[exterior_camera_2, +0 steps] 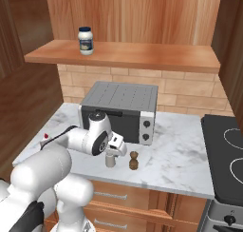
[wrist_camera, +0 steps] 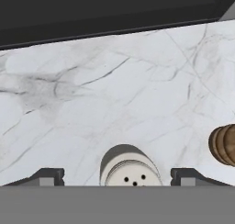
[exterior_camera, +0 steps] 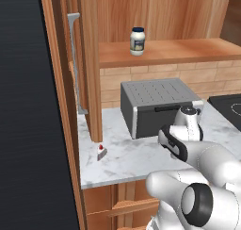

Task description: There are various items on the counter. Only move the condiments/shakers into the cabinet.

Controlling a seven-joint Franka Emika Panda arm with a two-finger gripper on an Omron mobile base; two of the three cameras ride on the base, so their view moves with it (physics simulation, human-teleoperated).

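The claw [wrist_camera: 117, 177] points down at the counter [wrist_camera: 92, 108], its two dark fingertips [wrist_camera: 46, 176] spread wide on either side of the grey shaker [wrist_camera: 128, 169]; they stand clear of it and grip nothing. The shaker stands upright between them, its holed top facing the hand camera. Just beside the claw, off one fingertip, stands the brown pepper mill [exterior_camera_2: 134, 160], also upright on the counter and apart from the shaker. Beyond the claw sits the dark grey toaster oven [exterior_camera_2: 121, 110] against the brick wall. Well off to the claw's left, near the counter's end, lies the small red-topped wedge [exterior_camera: 100, 151]. High above the claw, the blue-lidded white jar [exterior_camera_2: 86, 40] stands on the cabinet shelf [exterior_camera_2: 142, 55].
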